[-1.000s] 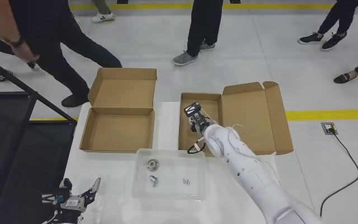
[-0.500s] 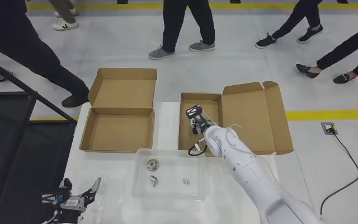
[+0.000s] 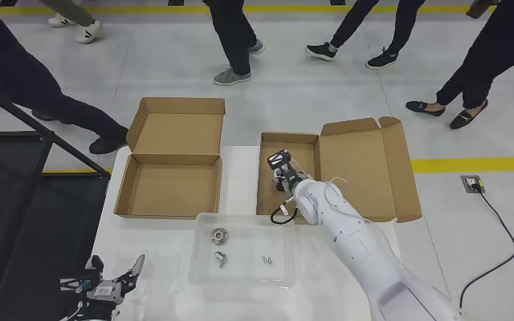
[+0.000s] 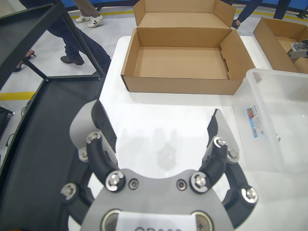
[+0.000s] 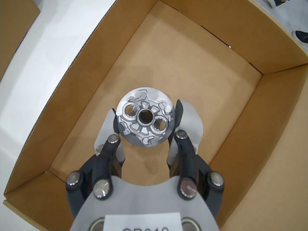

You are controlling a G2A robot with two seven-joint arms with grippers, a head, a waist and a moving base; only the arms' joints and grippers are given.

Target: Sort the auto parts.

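My right gripper (image 5: 145, 118) is opening around a round grey metal hub (image 5: 144, 117) with a centre bore and holes around it, above the floor of the right cardboard box (image 5: 187, 56). From above, that gripper (image 3: 280, 168) hangs inside the same box (image 3: 271, 189). A clear plastic bin (image 3: 241, 277) in front holds a round metal part (image 3: 218, 235), a small fitting (image 3: 220, 258) and two small pins (image 3: 267, 259). My left gripper (image 4: 158, 123) stands open over bare white table near the front left corner, seen from above as the left gripper (image 3: 112, 282).
An open cardboard box (image 3: 169, 186) with nothing in it sits at the back left, its lid folded back; the left wrist view shows this box (image 4: 180, 82) ahead. A black rack (image 3: 40, 201) stands beside the table's left edge. People walk on the floor behind.
The right gripper with the hub has shifted slightly deeper over the right box. The left arm has not moved. People behind have walked on.
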